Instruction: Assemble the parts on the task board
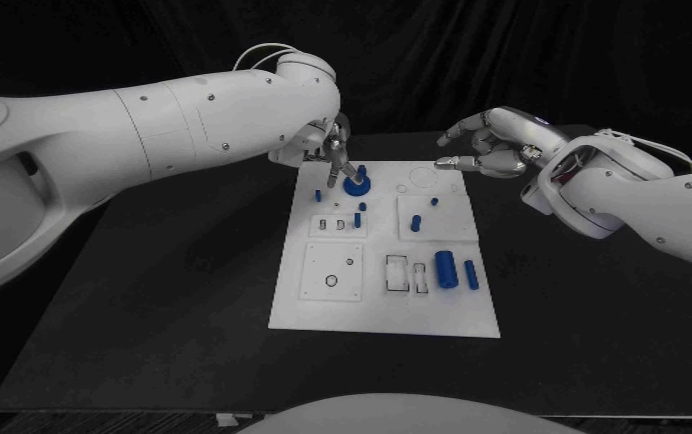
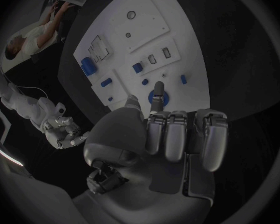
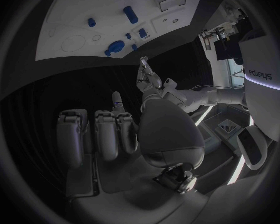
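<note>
Blue peg (image 1: 362,171) on its round base (image 1: 355,187) below left hand (image 1: 336,153).

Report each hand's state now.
Left hand: fingers in the air above the round blue part; grip cannot be told.
Right hand: holds nothing, fingers curled.

A big black table (image 1: 173,294) fills the floor of the scene. Behind it hangs a dark curtain (image 1: 433,24) (it has long soft folds).
</note>
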### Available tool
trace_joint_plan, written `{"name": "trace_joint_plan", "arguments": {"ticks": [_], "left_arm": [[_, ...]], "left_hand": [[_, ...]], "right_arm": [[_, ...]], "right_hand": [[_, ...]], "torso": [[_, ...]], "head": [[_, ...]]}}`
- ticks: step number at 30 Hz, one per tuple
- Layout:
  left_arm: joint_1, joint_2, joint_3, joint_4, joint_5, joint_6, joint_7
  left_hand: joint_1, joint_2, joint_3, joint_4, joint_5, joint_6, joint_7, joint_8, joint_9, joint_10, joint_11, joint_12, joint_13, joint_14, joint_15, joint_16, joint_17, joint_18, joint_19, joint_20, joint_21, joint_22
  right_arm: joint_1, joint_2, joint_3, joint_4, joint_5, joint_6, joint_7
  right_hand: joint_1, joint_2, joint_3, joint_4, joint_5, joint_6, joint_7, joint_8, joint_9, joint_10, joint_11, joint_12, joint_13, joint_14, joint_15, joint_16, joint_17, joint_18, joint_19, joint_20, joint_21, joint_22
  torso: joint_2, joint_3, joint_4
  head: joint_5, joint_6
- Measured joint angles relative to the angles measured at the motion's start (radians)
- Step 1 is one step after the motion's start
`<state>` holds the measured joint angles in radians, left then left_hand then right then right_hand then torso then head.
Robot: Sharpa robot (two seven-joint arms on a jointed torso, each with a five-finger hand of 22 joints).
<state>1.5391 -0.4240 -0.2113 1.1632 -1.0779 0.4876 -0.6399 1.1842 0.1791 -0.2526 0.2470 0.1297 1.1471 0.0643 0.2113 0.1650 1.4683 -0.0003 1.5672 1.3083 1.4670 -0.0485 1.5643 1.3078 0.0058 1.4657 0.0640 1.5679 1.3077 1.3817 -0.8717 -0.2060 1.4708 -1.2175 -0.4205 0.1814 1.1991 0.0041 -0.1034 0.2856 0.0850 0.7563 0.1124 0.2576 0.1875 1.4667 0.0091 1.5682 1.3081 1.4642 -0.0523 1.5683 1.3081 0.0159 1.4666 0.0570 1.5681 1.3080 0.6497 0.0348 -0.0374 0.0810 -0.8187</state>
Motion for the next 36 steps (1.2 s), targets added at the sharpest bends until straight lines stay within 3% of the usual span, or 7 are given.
{"name": "trace_joint_plan", "arguments": {"ticks": [9, 16, 18, 22, 25, 30, 36], "left_arm": [[-0.028, 0.016, 0.000, -0.008, -0.001, -0.005, 0.001], [-0.045, 0.026, 0.000, -0.013, -0.001, -0.008, 0.004], [-0.049, 0.028, 0.000, -0.015, -0.001, -0.009, 0.005], [-0.054, 0.030, 0.000, -0.024, -0.001, -0.009, 0.008], [-0.056, 0.032, 0.000, -0.029, -0.001, -0.007, 0.012], [-0.060, 0.037, 0.000, -0.037, 0.009, -0.003, 0.019], [-0.064, 0.044, 0.000, -0.043, 0.035, 0.004, 0.023]], "left_hand": [[0.001, -0.001, 0.014, -0.004, 0.021, 0.000, 0.000, -0.010, 0.002, 0.000, 0.000, 0.000, 0.000, 0.000, 0.000, 0.000, 0.000, 0.000, 0.000, 0.000, 0.000, 0.000], [0.021, -0.021, 0.033, -0.022, 0.044, 0.000, 0.000, -0.026, 0.005, -0.003, -0.003, 0.000, 0.000, -0.004, -0.003, 0.000, 0.000, 0.000, 0.000, 0.000, 0.000, 0.000], [0.016, -0.027, 0.036, -0.025, 0.073, 0.000, 0.000, -0.028, 0.008, -0.003, -0.003, 0.000, 0.000, -0.004, -0.003, 0.000, 0.000, 0.000, 0.000, 0.000, 0.000, 0.000], [0.034, -0.047, 0.069, -0.036, 0.217, -0.010, 0.002, -0.047, 0.017, -0.003, -0.003, 0.000, 0.000, -0.001, -0.006, 0.000, 0.000, 0.000, 0.000, -0.007, 0.000, 0.000], [0.037, -0.050, 0.094, -0.039, 0.267, -0.015, 0.003, -0.054, 0.022, -0.003, -0.003, 0.000, 0.000, 0.000, -0.007, 0.000, 0.000, 0.000, 0.000, -0.007, 0.000, 0.000], [0.046, -0.059, 0.117, -0.042, 0.280, -0.022, 0.004, -0.064, 0.026, -0.003, -0.003, 0.000, 0.000, 0.000, -0.007, 0.000, 0.000, 0.000, 0.000, -0.007, 0.000, 0.000], [0.029, -0.076, 0.135, -0.028, 0.231, -0.031, 0.012, -0.076, 0.033, -0.003, -0.003, 0.000, 0.000, 0.000, -0.007, 0.000, 0.000, 0.000, 0.000, -0.007, -0.006, 0.000]], "right_arm": [[-0.001, 0.007, 0.000, -0.004, 0.000, 0.009, -0.005], [-0.006, 0.009, 0.000, -0.007, 0.001, 0.016, -0.007], [-0.008, 0.010, 0.000, -0.008, 0.001, 0.018, -0.007], [-0.010, 0.012, 0.000, -0.010, 0.001, 0.021, -0.007], [-0.012, 0.013, 0.000, -0.012, 0.001, 0.023, -0.007], [-0.014, 0.013, 0.000, -0.014, 0.001, 0.025, -0.007], [-0.017, 0.013, 0.000, -0.016, 0.001, 0.028, -0.007]], "right_hand": [[0.000, 0.000, 0.000, 0.000, 0.004, 0.000, 0.000, 0.000, -0.001, 0.000, 0.000, 0.000, 0.000, 0.003, 0.003, 0.000, 0.000, 0.000, 0.000, 0.000, 0.000, 0.000], [0.002, 0.002, -0.003, 0.003, 0.008, 0.007, 0.000, 0.002, -0.001, 0.000, 0.000, 0.000, 0.000, 0.003, 0.003, 0.000, 0.000, 0.000, 0.000, 0.000, 0.000, 0.000], [0.005, 0.005, -0.006, 0.000, 0.016, 0.011, 0.000, 0.007, -0.001, 0.000, 0.000, 0.000, 0.000, 0.003, 0.003, 0.000, 0.000, 0.000, 0.000, 0.000, 0.000, 0.000], [0.005, 0.005, -0.010, 0.001, 0.027, 0.020, -0.001, 0.013, -0.001, 0.000, 0.000, 0.000, 0.000, 0.003, 0.003, 0.000, 0.000, 0.000, -0.004, 0.004, 0.000, 0.000], [0.005, 0.006, -0.012, 0.000, 0.034, 0.025, 0.000, 0.017, -0.001, 0.000, 0.000, 0.000, 0.000, 0.003, 0.003, 0.000, 0.000, 0.000, -0.004, 0.004, 0.000, 0.000], [0.009, 0.009, -0.015, 0.001, 0.050, 0.027, -0.002, 0.019, -0.001, 0.000, 0.000, 0.000, 0.000, 0.003, 0.003, 0.000, 0.000, 0.000, -0.004, 0.004, 0.000, 0.000], [0.016, 0.016, -0.018, -0.002, 0.068, 0.030, 0.002, 0.025, -0.001, 0.000, 0.000, 0.000, 0.000, 0.003, 0.003, 0.000, 0.000, 0.000, -0.004, 0.004, 0.000, 0.000]], "torso": [[-0.001, 0.0000, 0.0009], [-0.001, 0.0016, 0.0006], [-0.001, 0.0016, 0.0007], [-0.002, 0.0016, 0.0014], [-0.002, 0.0012, 0.0019], [-0.002, 0.0007, 0.0019], [-0.002, 0.0003, 0.0019]], "head": [[0.008, -0.003], [0.008, -0.006], [0.008, -0.007], [0.009, -0.010], [0.010, -0.013], [0.010, -0.017], [0.009, -0.021]]}}
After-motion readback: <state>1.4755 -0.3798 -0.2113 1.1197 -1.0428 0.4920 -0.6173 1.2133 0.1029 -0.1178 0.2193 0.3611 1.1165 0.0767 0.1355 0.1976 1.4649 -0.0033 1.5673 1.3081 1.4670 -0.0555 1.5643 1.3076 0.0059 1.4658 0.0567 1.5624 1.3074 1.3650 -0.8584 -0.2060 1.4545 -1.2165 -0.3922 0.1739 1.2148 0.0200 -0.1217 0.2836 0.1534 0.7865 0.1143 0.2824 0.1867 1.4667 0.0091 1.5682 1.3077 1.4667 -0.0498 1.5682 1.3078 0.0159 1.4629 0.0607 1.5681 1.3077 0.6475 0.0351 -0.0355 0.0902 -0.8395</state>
